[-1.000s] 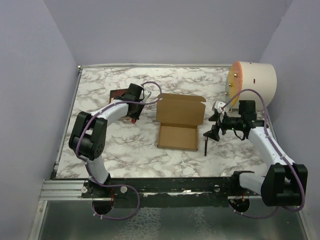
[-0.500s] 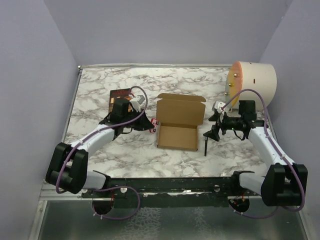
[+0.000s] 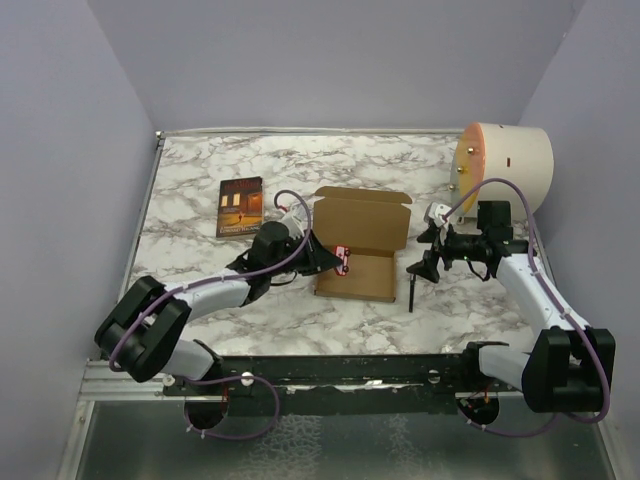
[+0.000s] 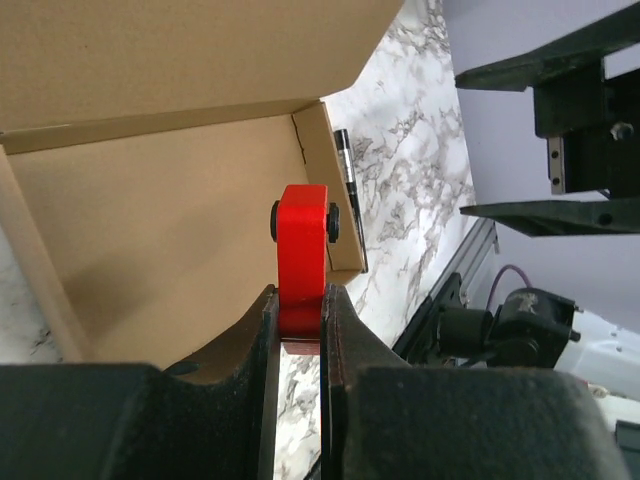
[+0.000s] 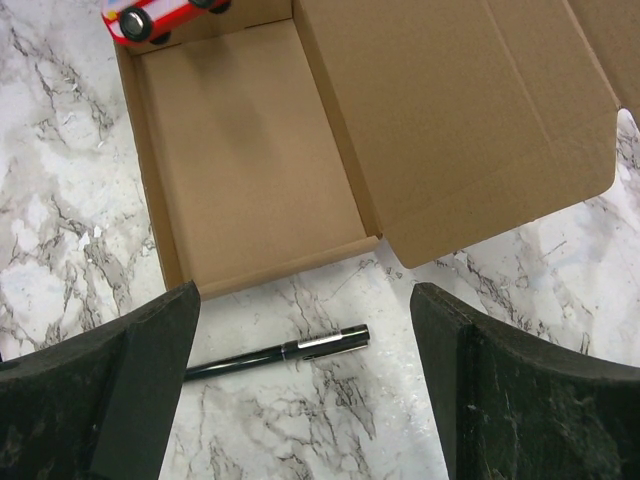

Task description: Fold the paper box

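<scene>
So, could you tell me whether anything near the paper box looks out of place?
Two things. A black pen lies loose on the table beside the paper box, outside its right wall. And the left gripper holds a red toy car over its open base, odd for a folding job.

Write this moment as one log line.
left gripper: holds red toy over box | right gripper: open near pen | box lid: open

On the right wrist camera the frame cuts off the red toy at the paper box's far corner; beside the box, one end of the pen hides behind my right gripper's finger. Left of the box, I can't read the book's cover: too small.
</scene>
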You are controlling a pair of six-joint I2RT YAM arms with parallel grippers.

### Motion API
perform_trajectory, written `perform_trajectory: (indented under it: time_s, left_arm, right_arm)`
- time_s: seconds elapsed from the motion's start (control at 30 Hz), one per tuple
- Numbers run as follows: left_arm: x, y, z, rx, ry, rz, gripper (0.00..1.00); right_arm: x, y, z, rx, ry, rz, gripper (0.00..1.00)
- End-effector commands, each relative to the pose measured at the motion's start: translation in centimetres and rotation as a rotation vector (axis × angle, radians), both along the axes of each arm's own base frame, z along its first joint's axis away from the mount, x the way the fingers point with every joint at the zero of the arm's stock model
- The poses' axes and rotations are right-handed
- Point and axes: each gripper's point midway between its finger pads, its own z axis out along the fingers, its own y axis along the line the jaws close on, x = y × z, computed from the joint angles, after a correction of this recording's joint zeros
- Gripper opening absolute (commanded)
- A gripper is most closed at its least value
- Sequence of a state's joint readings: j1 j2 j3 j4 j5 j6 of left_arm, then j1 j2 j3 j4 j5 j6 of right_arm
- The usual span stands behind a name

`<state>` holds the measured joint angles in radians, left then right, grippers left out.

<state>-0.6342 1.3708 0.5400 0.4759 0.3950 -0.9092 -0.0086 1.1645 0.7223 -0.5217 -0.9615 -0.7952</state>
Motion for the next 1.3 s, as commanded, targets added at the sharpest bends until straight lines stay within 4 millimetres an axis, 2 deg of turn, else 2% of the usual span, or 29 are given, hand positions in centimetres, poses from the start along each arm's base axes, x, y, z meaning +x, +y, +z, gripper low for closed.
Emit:
perform_trajectory:
  time_s: [0.0, 0.2, 0.5, 0.7, 0.87, 1.1, 1.17, 1.27]
  left_arm:
    - [2.0, -1.7, 0.4, -0.024, -0.005, 0.095, 0.00]
    - [2.1, -3.1, -2.1, 0.036, 0.029, 0.079, 0.01]
    - [1.8, -3.1, -5.9, 0.129, 0.073, 0.067, 0.03]
    - [2.1, -3.0, -7.0, 0.189, 0.076, 0.062, 0.07]
    - [2.3, -2.2, -7.2, 0.255, 0.065, 0.075, 0.19]
    - [2.7, -1.2, -7.3, 0.347, 0.043, 0.086, 0.28]
    - [2.8, -0.9, -7.3, 0.368, 0.036, 0.092, 0.34]
    - [3.1, -0.6, -7.0, 0.387, 0.023, 0.101, 0.35]
  right_arm:
    - [-0.2, -0.1, 0.2, 0.000, -0.021, 0.006, 0.87]
    - [-0.3, -0.1, 0.2, -0.001, -0.022, 0.007, 0.87]
    - [-0.3, -0.1, 0.2, 0.000, -0.023, 0.009, 0.87]
    - [-0.3, -0.1, 0.2, 0.000, -0.022, 0.008, 0.87]
    - [-0.3, -0.1, 0.2, 0.000, -0.022, 0.008, 0.87]
    - [-0.3, -0.1, 0.2, 0.001, -0.023, 0.009, 0.87]
    - [-0.3, 0.0, 0.3, 0.002, -0.025, 0.010, 0.87]
    - [-0.3, 0.0, 0.4, 0.003, -0.026, 0.011, 0.87]
